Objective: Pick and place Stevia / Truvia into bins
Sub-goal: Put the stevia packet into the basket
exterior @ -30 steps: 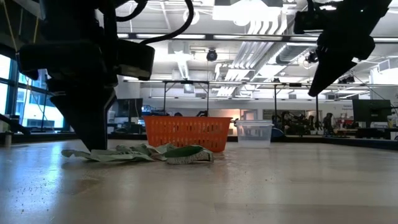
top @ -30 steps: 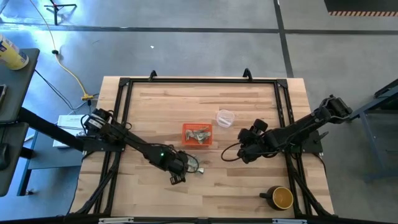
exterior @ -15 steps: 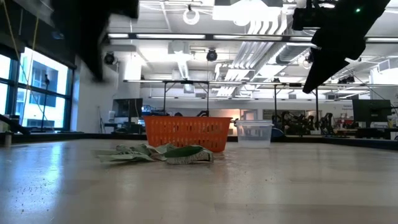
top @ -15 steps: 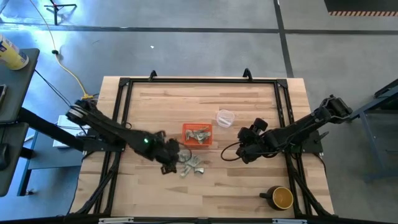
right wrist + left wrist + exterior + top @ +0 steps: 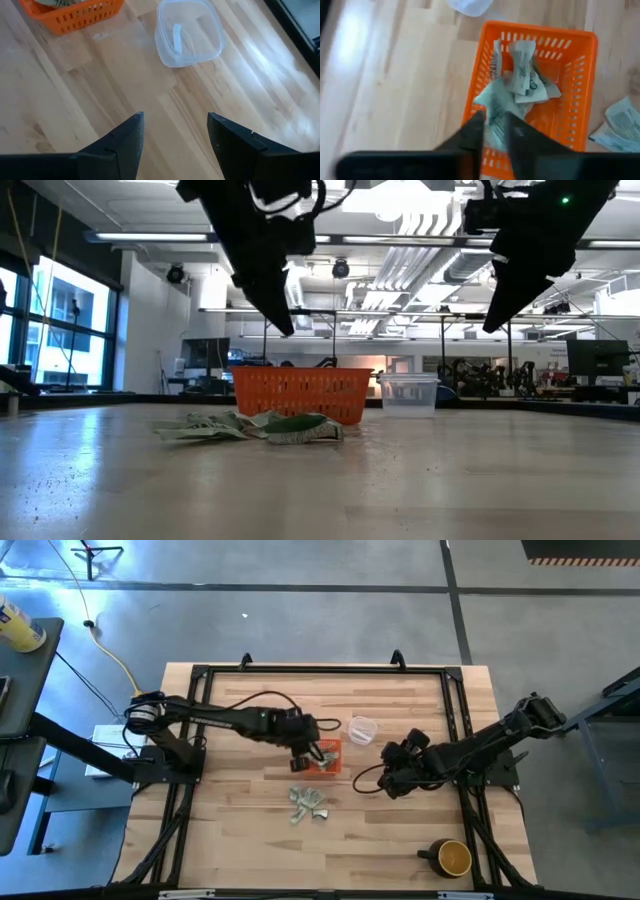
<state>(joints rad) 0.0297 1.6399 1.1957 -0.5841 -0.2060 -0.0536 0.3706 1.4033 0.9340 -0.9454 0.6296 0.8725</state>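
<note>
The orange bin [image 5: 318, 756] stands mid-table with several pale green and white Stevia sachets [image 5: 525, 80] inside. More sachets [image 5: 308, 803] lie in a loose heap on the wood, nearer the front edge. My left gripper [image 5: 494, 132] hangs over the bin's left wall, fingers slightly apart, with one sachet [image 5: 492, 107] at their tips. My right gripper [image 5: 175, 135] hovers open above bare wood to the right of the bin, with nothing between its fingers. My left gripper slants down over the bin from the table's left. One sachet [image 5: 491, 102] shows face-on in the narrow gap at the fingertips, above the bin's contents. I cannot tell whether the fingers touch it.
A clear plastic cup [image 5: 362, 729] stands just right of the bin, toward the far edge. A dark mug [image 5: 452, 857] sits near the front right corner. A black frame [image 5: 300, 670] runs around the table's edges.
My left gripper has risen from the heap of sachets near the front edge. It has swung toward the far edge and to the right, ending above the bin, and its wrist has rolled on the way. The heap's left end is shorter than before.
</note>
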